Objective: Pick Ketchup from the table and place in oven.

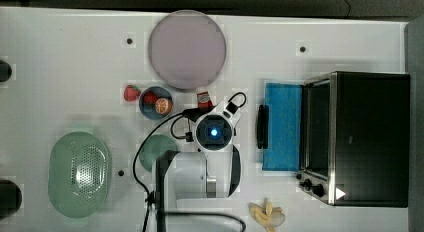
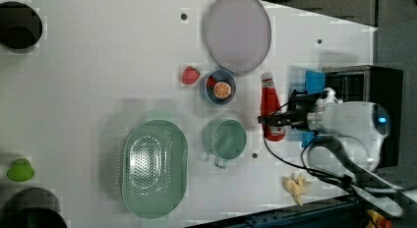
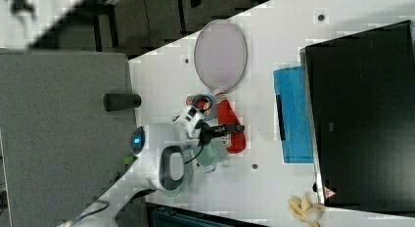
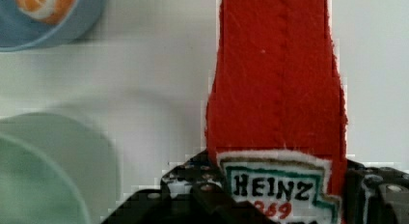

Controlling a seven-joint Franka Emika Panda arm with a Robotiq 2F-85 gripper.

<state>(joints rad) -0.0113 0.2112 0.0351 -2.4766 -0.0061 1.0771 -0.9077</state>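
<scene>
The ketchup (image 2: 271,107), a slim red bottle with a white cap and a label band, is held above the white table (image 1: 60,82) between the blue bowl and the oven. My gripper (image 2: 275,121) is shut on its labelled lower part. The wrist view shows the dark fingers (image 4: 193,192) flanking the ketchup (image 4: 277,89) at the label. From above, my wrist (image 1: 214,132) covers most of the ketchup (image 1: 203,98). The black oven (image 1: 370,137) stands at the top view's right. Its door (image 1: 282,124) is folded down flat, and its surface looks blue.
A grey plate (image 1: 187,49) lies beyond the bottle. A blue bowl (image 1: 156,103) with an orange slice and a strawberry (image 1: 131,93) sit beside it. A green mug (image 1: 152,151), a green colander (image 1: 79,173) and a banana (image 1: 267,214) are nearer the front edge.
</scene>
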